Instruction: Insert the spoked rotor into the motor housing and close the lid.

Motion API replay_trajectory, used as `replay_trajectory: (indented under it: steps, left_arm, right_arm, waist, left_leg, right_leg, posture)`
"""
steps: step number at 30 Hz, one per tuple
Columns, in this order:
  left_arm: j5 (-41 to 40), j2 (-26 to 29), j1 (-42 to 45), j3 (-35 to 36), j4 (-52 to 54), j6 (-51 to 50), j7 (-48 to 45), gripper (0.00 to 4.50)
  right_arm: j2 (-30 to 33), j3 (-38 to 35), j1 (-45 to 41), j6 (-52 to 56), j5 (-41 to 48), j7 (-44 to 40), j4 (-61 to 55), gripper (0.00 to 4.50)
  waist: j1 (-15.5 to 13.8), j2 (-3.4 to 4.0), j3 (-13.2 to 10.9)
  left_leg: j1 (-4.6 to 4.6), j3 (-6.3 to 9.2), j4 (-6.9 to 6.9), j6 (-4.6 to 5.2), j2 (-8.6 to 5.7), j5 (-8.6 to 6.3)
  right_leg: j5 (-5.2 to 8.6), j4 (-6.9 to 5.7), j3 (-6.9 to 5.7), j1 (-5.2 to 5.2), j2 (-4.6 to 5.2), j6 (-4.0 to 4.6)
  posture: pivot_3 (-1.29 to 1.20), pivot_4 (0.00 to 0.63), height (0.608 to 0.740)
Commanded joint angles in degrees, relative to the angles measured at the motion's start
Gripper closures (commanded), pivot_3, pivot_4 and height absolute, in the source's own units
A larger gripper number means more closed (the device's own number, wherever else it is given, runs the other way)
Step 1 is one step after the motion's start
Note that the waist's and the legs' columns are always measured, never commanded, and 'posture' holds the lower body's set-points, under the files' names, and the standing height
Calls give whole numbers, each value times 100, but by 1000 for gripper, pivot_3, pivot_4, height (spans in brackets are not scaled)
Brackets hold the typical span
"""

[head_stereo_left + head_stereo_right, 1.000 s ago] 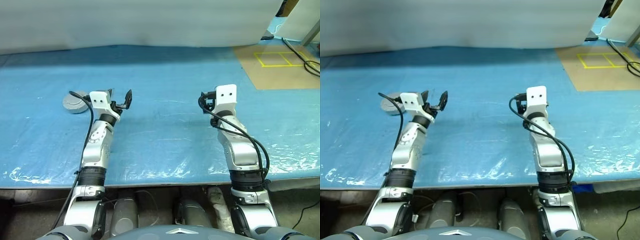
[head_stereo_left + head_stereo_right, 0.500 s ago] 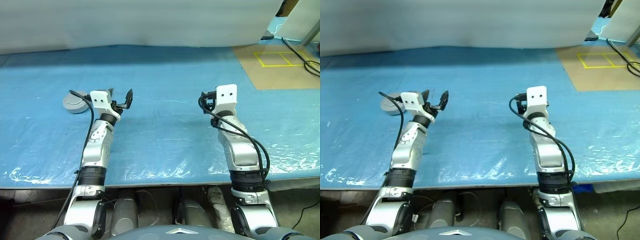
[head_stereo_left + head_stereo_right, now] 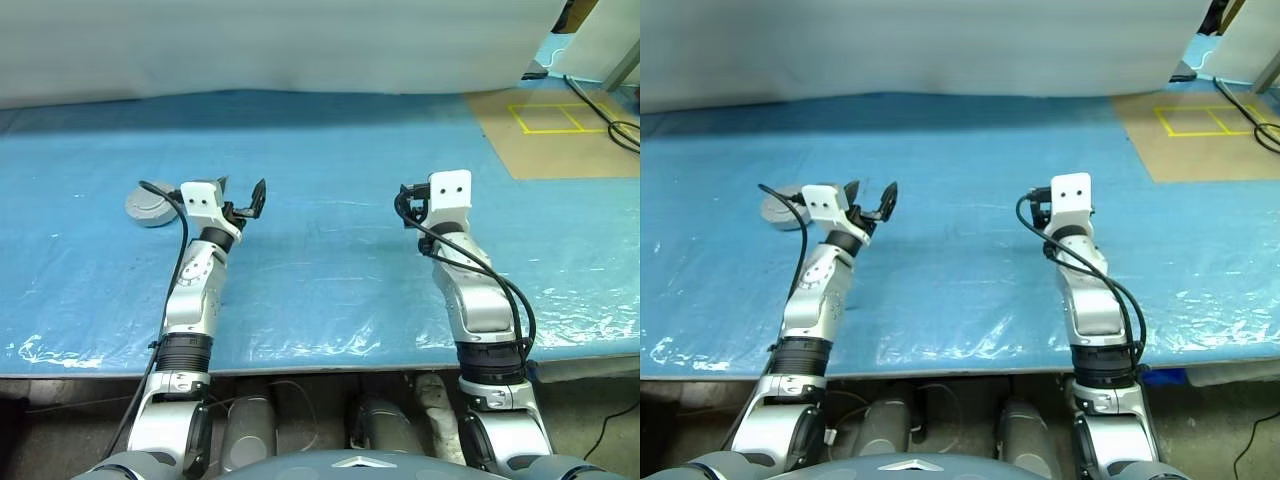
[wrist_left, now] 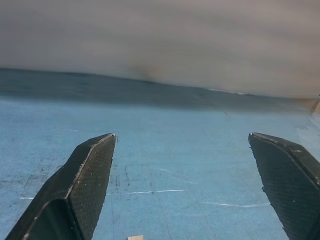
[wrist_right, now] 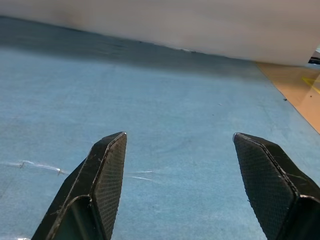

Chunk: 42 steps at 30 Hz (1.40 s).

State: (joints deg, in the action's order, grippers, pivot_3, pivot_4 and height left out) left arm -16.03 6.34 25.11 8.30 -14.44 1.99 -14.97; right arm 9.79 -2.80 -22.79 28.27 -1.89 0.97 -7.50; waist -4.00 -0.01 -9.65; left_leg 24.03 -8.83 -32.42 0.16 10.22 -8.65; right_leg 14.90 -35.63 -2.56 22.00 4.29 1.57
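Observation:
A round pale grey disc, which looks like the motor housing with its lid closed, lies on the blue table cover [image 3: 330, 150] at the left. Just right of it and above the table, my left gripper [image 3: 240, 187] hangs open and empty; its two black fingers [image 4: 90, 175] stand wide apart in the left wrist view. At the right my right gripper [image 5: 178, 135] also stands open, with only blue cover between its fingers [image 5: 107, 170]. The spoked rotor is hidden from view.
A brown board [image 3: 560, 140] with a yellow taped square lies at the back right, with black cables [image 3: 612, 115] beside it. A white sheet [image 3: 280, 45] rises along the table's far side. The table's front edge [image 3: 320, 362] runs just under my forearms.

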Motion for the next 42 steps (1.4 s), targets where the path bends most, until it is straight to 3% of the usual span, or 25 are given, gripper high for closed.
replay_trajectory:
  steps: [1, 17, 26, 35, 42]
  left_arm:
    - [49, 26, 130, -33, 226, 41, -5, 25]
    - [10, -265, 623, -209, -179, 145, -216, 25]
    - [19, -481, 1104, -224, -798, 527, -437, 25]
    - [39, -963, 2114, -235, -1899, 1144, -643, 25]
    - [54, -1042, 2095, -223, -1914, 1247, -707, 25]
  right_arm:
    - [-2, -73, 8, -33, -38, 46, -259, 926]
    - [-39, -37, -30, -56, -135, 173, -235, 926]
    - [-55, 35, -494, -322, -212, 249, 226, 926]
    - [-424, 216, -1770, -1182, -523, 827, 1661, 926]
    - [-427, 201, -1717, -1297, -518, 716, 1691, 926]
  waist:
    - [0, 0, 0]
    - [-1, 1, 0]
    - [0, 1, -1]
    - [2, 7, -4]
    - [-1, 7, -5]
  left_leg:
    - [0, 0, 0, 0, 0, 0]
    - [0, -1, 2, 0, -2, 0]
    - [0, -2, 2, 0, -3, 0]
    - [3, -7, 0, 1, -5, 1]
    - [20, -8, 8, 7, -9, 3]
  right_leg:
    - [0, 0, 0, 0, 0, 0]
    - [0, 0, 2, 1, 0, 0]
    - [0, 0, 3, 2, 0, 0]
    - [-1, -6, 7, 7, 1, 1]
    - [0, 1, 8, 19, 1, 1]
  posture:
    - [0, 150, 740]
    - [0, 150, 740]
    - [0, 150, 740]
    - [0, 150, 740]
    - [0, 150, 740]
